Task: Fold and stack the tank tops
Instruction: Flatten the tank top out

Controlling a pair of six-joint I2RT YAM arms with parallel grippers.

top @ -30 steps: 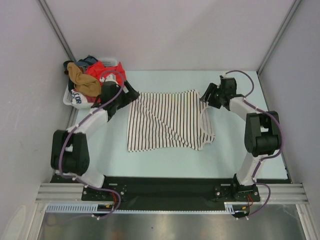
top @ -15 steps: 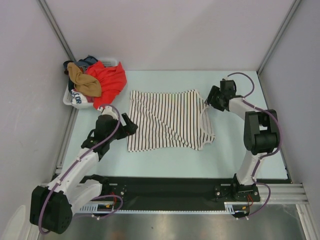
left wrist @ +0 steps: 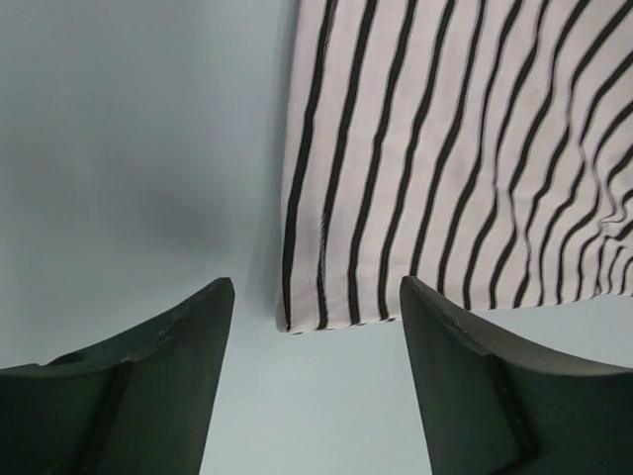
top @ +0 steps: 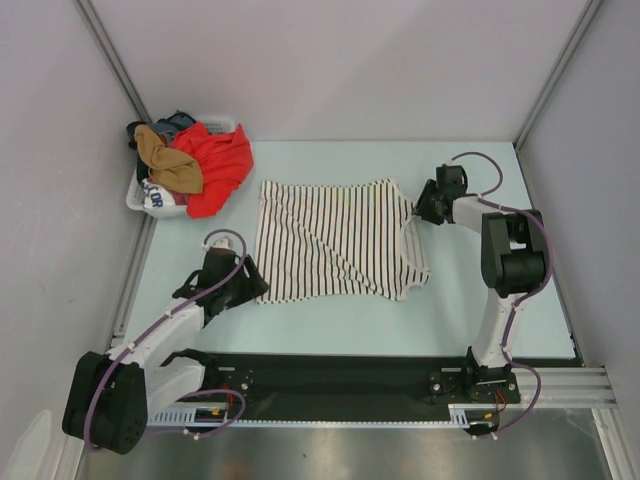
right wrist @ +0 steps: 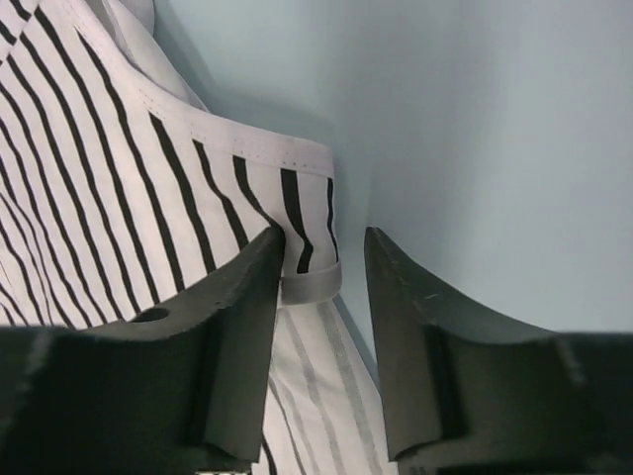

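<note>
A white tank top with thin black stripes (top: 335, 240) lies spread flat mid-table. My left gripper (top: 252, 287) sits low at its near-left corner. In the left wrist view that hem corner (left wrist: 326, 297) lies just ahead between the open left gripper's (left wrist: 315, 287) dark fingers (left wrist: 148, 376), untouched. My right gripper (top: 422, 205) is at the top's far-right shoulder. In the right wrist view the right gripper (right wrist: 321, 237) stands open with the striped strap (right wrist: 297, 218) between its jaws, against the left finger (right wrist: 232, 327). A tan-brown tank top (top: 168, 160) is heaped in the basket.
A white laundry basket (top: 138, 198) at the far left holds a red garment (top: 220, 165) and other clothes spilling over its rim. Grey walls close in on three sides. The black rail (top: 330, 375) runs along the near edge.
My left arm swung back from the striped top's far-left corner to its near-left corner, its jaws narrowing a little. My right gripper edged onto the shoulder strap and narrowed its jaws.
</note>
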